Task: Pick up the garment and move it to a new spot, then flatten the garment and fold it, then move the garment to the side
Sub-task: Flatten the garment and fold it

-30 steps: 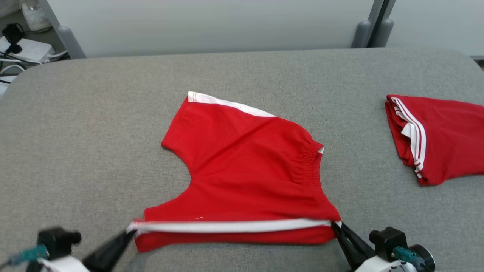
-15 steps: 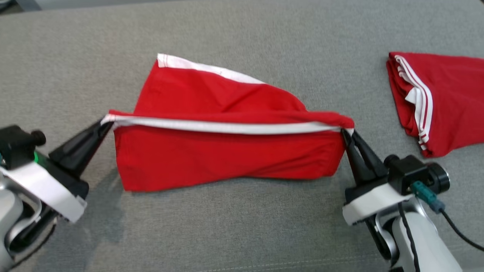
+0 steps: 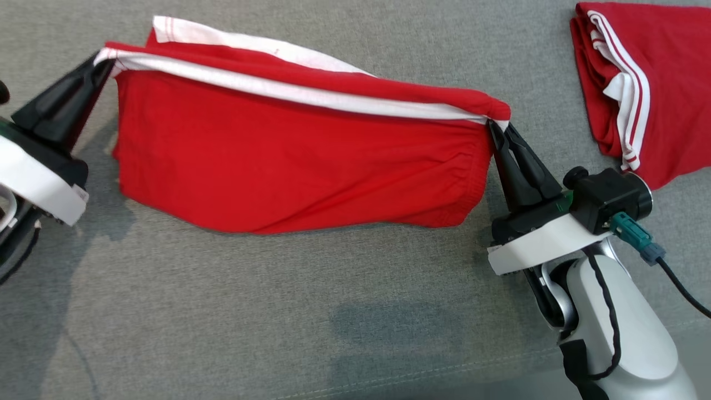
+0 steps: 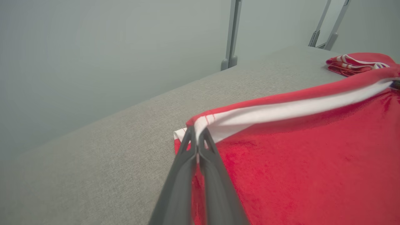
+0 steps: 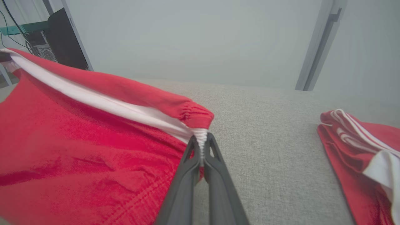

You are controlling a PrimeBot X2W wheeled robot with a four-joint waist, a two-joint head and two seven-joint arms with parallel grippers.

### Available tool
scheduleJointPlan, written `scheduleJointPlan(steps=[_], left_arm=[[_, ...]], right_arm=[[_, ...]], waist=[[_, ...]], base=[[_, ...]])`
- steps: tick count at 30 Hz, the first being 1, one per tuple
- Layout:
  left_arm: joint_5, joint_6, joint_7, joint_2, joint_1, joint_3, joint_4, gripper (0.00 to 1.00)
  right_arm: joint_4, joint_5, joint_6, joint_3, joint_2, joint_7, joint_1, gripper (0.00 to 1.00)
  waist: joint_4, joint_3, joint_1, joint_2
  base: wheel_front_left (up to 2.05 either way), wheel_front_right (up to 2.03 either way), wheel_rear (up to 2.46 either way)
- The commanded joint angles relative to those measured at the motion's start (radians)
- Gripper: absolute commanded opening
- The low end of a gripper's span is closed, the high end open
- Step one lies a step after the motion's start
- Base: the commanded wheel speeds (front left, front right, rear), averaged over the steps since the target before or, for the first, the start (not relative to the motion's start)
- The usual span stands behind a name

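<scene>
The garment is a pair of red shorts with a white side stripe, held stretched above the grey table. My left gripper is shut on the stripe's left end, seen close in the left wrist view. At the elastic waistband end, my right gripper is shut on the stripe's right corner, which the right wrist view shows pinched between the fingers. The red cloth hangs down from the taut stripe and its lower edge touches the table.
A second red garment with white stripes lies folded at the table's far right, also seen in the right wrist view. Grey partition walls stand behind the table. Bare table surface lies in front of the held shorts.
Both grippers have lifted the striped edge off the table and carried it away from me, folding it over the rest of the shorts. The head camera has tilted downward meanwhile.
</scene>
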Motion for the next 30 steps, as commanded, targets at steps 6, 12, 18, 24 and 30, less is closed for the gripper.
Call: scheduleJointPlan(steps=[6, 12, 18, 24, 30], left_arm=[[0.046, 0.000, -0.010, 0.041, -0.103, 0.086, 0.049, 0.00], [0.090, 0.000, -0.010, 0.023, -0.133, 0.113, 0.085, 0.00], [0.109, 0.000, -0.010, 0.011, -0.121, 0.122, 0.083, 0.00], [0.101, 0.000, -0.010, 0.007, -0.105, 0.101, 0.075, 1.00], [0.112, 0.000, -0.010, -0.019, -0.076, 0.137, 0.086, 1.00]], right_arm=[[-0.072, 0.054, -0.001, 0.031, 0.000, -0.021, -0.034, 0.00], [-0.127, 0.083, -0.001, 0.021, 0.000, -0.022, -0.019, 0.00], [-0.134, 0.105, -0.001, 0.036, 0.000, -0.022, -0.008, 0.02], [-0.114, 0.122, -0.001, 0.065, 0.000, -0.022, -0.008, 1.00], [-0.109, 0.093, -0.001, 0.039, 0.000, -0.022, 0.007, 1.00]], waist=[[-0.047, 0.081, 0.0000, 0.0000], [-0.059, 0.103, 0.0000, 0.0000], [-0.063, 0.102, 0.0000, 0.0000], [-0.062, 0.093, 0.0000, 0.0000], [-0.049, 0.069, 0.0000, 0.0000]], base=[[0.00, 0.00, 0.00], [0.00, 0.00, 0.00], [0.00, 0.00, 0.00], [0.00, 0.00, 0.00], [0.00, 0.00, 0.00]])
